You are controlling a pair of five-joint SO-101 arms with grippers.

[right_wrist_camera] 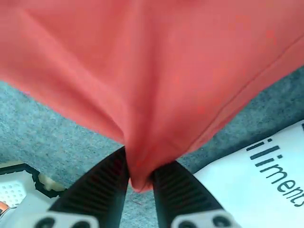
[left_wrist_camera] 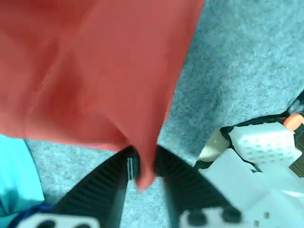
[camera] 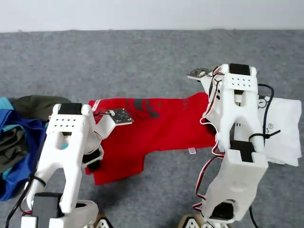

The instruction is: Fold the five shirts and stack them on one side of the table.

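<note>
at the far left, a heap of unfolded shirts in blue, teal and dark green is seen on the grey table. just beside it, the left gripper is closed on the near left part of the red shirt, with the cloth pinched between its dark ribbed fingers. the red shirt is spread across the middle of the table, with a dark print near its far edge. its right end is pinched by the right gripper, the jaws pressed onto a gathered fold. at the far right, a folded white shirt is laid just beside the red one.
</note>
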